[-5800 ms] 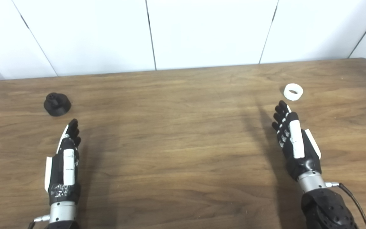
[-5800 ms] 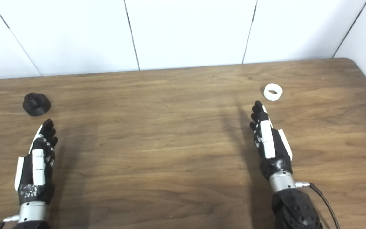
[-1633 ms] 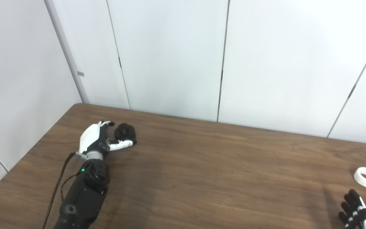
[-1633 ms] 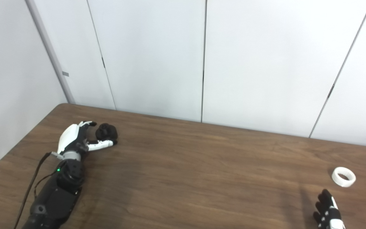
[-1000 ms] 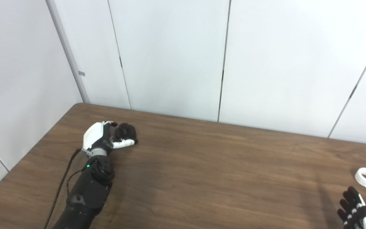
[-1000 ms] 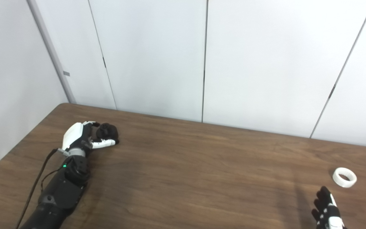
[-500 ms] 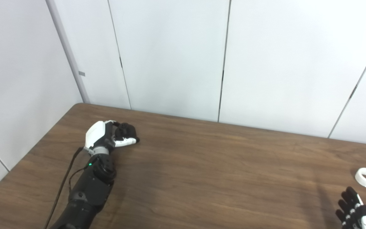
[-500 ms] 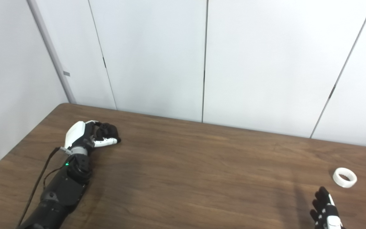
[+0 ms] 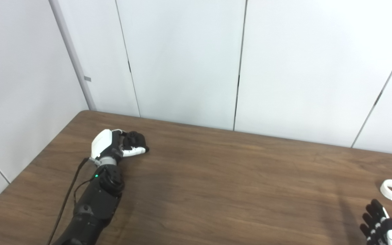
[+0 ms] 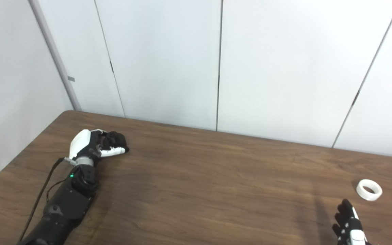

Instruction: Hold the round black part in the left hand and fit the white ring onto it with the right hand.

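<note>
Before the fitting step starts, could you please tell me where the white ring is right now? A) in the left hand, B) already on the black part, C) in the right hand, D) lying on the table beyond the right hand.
D: the white ring lies on the table, apart from the right hand.

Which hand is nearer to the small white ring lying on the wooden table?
Right. The right hand lies just short of the small white ring, fingers apart, not touching it. The left hand is far across the table, curled around the round black part.
</note>
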Robot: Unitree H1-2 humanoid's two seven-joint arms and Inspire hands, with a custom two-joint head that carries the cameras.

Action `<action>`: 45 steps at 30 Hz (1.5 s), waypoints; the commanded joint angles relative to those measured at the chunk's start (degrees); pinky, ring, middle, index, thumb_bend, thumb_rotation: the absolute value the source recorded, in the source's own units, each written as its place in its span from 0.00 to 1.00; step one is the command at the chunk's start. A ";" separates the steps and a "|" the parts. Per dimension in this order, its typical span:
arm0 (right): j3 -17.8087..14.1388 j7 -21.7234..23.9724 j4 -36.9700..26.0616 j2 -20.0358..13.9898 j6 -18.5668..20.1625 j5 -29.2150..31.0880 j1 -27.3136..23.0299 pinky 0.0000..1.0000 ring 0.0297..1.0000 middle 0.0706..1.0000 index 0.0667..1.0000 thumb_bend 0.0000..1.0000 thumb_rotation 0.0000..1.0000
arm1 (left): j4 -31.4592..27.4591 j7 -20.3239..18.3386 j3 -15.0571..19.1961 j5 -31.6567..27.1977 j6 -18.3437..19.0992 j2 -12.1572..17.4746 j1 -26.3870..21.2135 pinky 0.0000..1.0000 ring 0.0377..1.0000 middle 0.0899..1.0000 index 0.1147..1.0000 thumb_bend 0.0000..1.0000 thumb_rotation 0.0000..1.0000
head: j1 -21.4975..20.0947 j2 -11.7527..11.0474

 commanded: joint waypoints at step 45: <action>1.14 -0.56 0.38 0.99 -3.34 -1.88 -2.14 1.00 1.00 1.00 1.00 0.28 1.00 | -33.36 -4.64 -8.78 7.68 -4.15 -0.44 12.32 1.00 0.90 0.78 0.42 0.52 0.05 | -3.49 1.48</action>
